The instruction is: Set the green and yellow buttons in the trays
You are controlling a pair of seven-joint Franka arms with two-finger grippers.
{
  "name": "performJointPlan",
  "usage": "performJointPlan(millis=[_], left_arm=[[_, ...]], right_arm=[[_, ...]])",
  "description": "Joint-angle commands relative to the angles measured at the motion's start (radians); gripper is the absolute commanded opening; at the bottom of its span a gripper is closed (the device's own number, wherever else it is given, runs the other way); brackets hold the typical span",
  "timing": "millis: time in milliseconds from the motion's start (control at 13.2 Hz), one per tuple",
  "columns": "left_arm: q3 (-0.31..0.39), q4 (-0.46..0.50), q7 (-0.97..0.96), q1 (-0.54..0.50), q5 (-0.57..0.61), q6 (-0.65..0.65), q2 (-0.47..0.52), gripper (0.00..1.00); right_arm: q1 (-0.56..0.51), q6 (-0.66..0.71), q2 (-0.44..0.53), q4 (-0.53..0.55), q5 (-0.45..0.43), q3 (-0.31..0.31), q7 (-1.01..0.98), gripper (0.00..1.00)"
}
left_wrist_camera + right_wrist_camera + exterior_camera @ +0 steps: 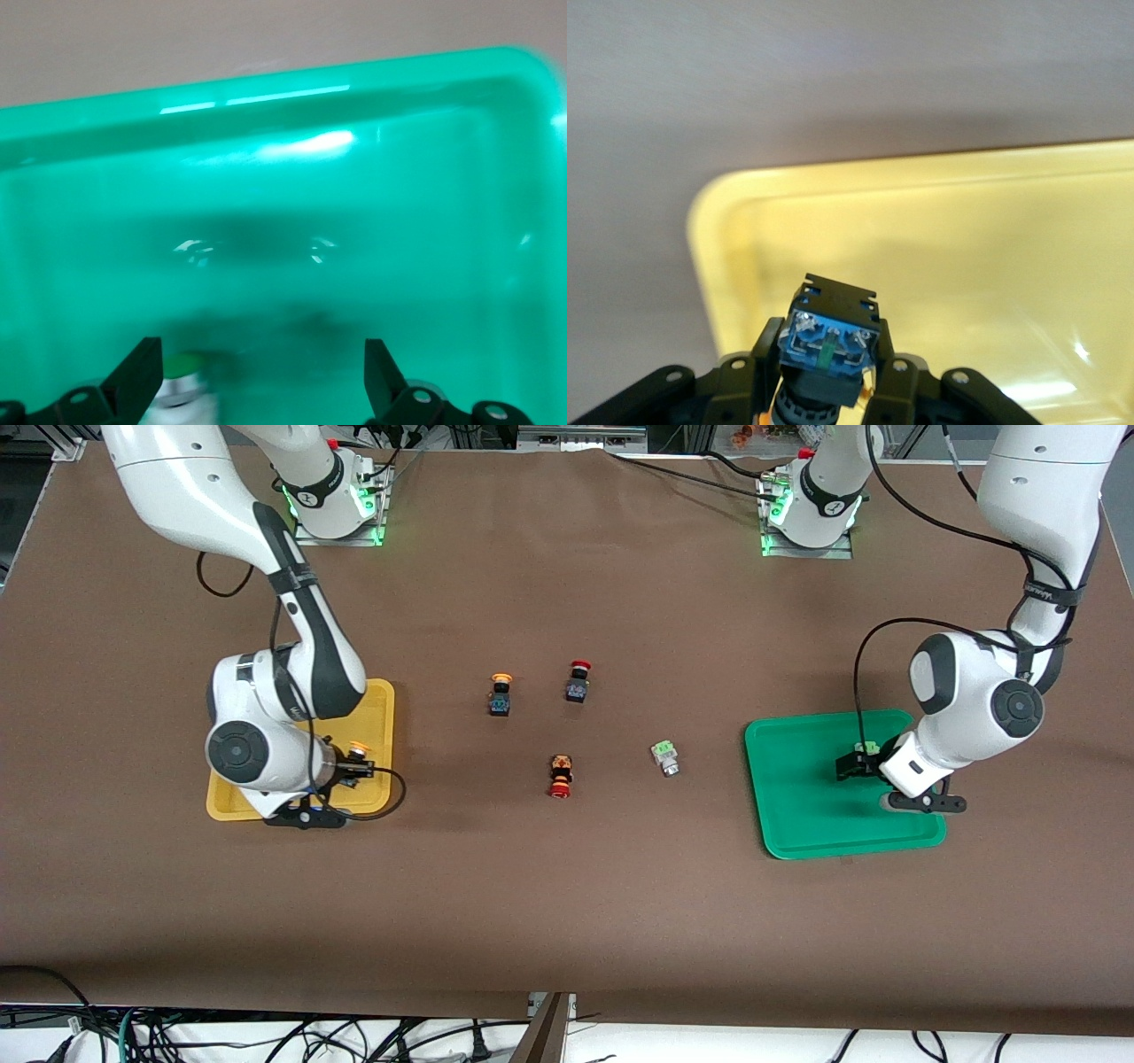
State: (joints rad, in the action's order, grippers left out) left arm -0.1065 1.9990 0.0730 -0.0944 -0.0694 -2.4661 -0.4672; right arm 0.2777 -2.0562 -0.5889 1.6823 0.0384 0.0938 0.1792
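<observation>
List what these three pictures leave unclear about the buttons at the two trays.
- Green button over the green tray: cut off by the left wrist view's edge and blurred; whether it touches the tray floor is unclear.
- Yellow button in the right gripper: its cap is hidden under its body in the right wrist view.
- Yellow tray: largely covered by the right arm in the front view.
</observation>
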Motion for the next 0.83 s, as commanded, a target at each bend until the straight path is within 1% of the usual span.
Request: performJointPlan(millis=[0, 151, 227, 303, 378, 454, 530, 606, 757], left_arm=[[-0.056, -0.04, -0.173, 0.068, -0.03, 0.016, -0.008, 1.0], [-0.103, -0.09, -0.365, 0.12, -0.017, 0.015, -0.034, 1.0], [-0.108, -0.106, -0.436, 0.157, -0.015, 0.015, -0.047, 1.0], [-0.108, -0.114, -0.488, 0.188, -0.013, 0.013, -0.054, 1.0], [-0.108, -0.121, -0.539, 0.22, -0.001, 0.006, -0.068, 1.0], [-0.108, -0.137, -0.603, 0.254, 0.026, 0.006, -0.086, 1.0], [-0.108, -0.161, -0.674, 0.28, 0.051, 0.006, -0.103, 1.0], [-0.108, -0.176, -0.746, 0.306, 0.075, 0.006, -0.117, 1.0], [-0.108, -0.192, -0.904, 0.375, 0.17, 0.006, -0.155, 1.0]], right_arm=[[0.003, -0.097, 0.092, 0.176, -0.002, 0.056, -0.099, 0.32], [0.0, -0.244, 0.092, 0.273, 0.006, 0.09, -0.18, 0.32], [-0.02, -0.302, 0.084, 0.301, 0.009, 0.092, -0.2, 0.33], [-0.028, -0.318, 0.077, 0.307, 0.012, 0.092, -0.208, 0.36], [-0.028, -0.318, 0.077, 0.306, 0.015, 0.092, -0.21, 0.45], [-0.028, -0.314, 0.08, 0.303, 0.015, 0.09, -0.207, 0.6], [-0.028, -0.306, 0.087, 0.298, 0.015, 0.089, -0.204, 0.69], [-0.026, -0.291, 0.103, 0.295, 0.015, 0.087, -0.201, 0.76], [-0.019, -0.19, 0.123, 0.246, 0.017, 0.084, -0.175, 0.78]])
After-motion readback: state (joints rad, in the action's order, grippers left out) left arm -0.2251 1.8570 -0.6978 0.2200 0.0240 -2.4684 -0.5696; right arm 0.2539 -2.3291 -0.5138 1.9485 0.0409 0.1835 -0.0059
